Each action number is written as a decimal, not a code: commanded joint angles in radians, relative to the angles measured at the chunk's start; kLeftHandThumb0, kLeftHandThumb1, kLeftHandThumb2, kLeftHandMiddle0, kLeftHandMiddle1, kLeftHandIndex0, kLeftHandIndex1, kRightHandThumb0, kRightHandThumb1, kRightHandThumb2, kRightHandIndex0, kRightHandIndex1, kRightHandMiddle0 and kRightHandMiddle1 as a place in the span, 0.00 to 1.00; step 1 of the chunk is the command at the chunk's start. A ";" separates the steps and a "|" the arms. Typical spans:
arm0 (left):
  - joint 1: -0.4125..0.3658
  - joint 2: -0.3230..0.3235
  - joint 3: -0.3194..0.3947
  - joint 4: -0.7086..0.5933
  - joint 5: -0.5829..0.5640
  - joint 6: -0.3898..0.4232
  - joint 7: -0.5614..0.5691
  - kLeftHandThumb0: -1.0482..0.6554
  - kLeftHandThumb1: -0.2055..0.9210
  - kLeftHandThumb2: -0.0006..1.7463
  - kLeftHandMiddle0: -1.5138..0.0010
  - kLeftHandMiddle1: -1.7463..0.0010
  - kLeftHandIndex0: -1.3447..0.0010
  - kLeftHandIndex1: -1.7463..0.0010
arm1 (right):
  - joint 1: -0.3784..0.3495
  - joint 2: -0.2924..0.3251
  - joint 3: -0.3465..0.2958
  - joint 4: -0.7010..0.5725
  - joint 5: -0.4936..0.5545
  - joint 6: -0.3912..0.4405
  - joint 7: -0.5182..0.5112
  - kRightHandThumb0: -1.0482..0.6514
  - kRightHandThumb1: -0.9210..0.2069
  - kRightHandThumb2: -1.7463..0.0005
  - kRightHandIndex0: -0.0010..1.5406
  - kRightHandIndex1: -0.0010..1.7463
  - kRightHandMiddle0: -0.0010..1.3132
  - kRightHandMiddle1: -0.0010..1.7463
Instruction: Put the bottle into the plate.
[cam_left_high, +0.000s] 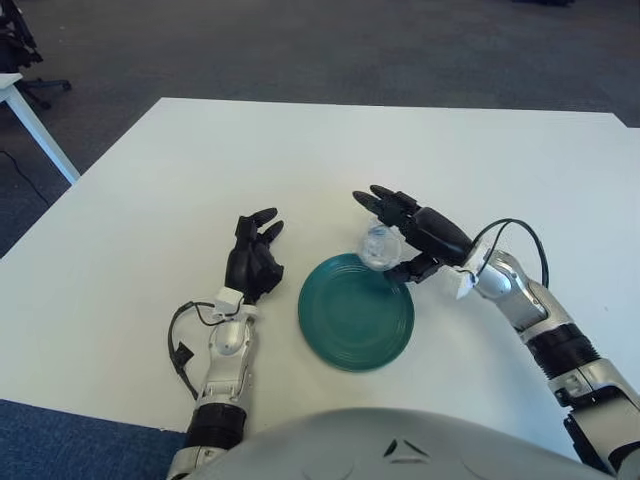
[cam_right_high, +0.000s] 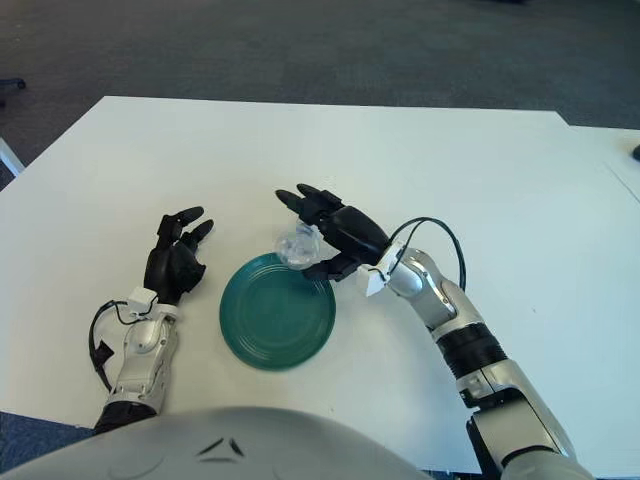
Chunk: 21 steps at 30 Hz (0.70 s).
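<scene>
A small clear bottle (cam_left_high: 381, 245) sits at the far rim of the green plate (cam_left_high: 340, 330), partly over its edge. My right hand (cam_left_high: 392, 228) hovers just behind and over it, fingers stretched out, thumb below, the bottle against the palm side. I cannot tell whether the bottle is lifted or rests on the rim. The plate's inside holds nothing. My left hand (cam_left_high: 252, 262) shows idle to the left of the plate, fingers relaxed and holding nothing.
The white table (cam_left_high: 200, 160) stretches far behind and to both sides. A black cable (cam_left_high: 180, 350) loops beside my left wrist near the front edge. Dark carpet lies beyond the table, and another table's corner (cam_left_high: 10, 85) shows at far left.
</scene>
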 joint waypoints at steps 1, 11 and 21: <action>0.041 0.029 -0.008 0.138 0.023 -0.017 -0.025 0.12 1.00 0.63 0.73 0.74 0.90 0.38 | 0.048 0.025 -0.038 -0.004 0.117 0.035 0.032 0.00 0.00 0.52 0.00 0.00 0.00 0.00; 0.027 0.038 -0.006 0.163 0.013 -0.031 -0.032 0.13 1.00 0.63 0.71 0.74 0.89 0.38 | 0.076 0.098 -0.111 -0.013 0.308 0.148 0.097 0.00 0.00 0.49 0.01 0.00 0.02 0.01; 0.024 0.038 -0.003 0.168 0.000 -0.036 -0.040 0.14 1.00 0.62 0.70 0.74 0.88 0.38 | -0.028 0.155 -0.192 0.361 0.405 -0.028 0.170 0.00 0.00 0.44 0.07 0.01 0.01 0.18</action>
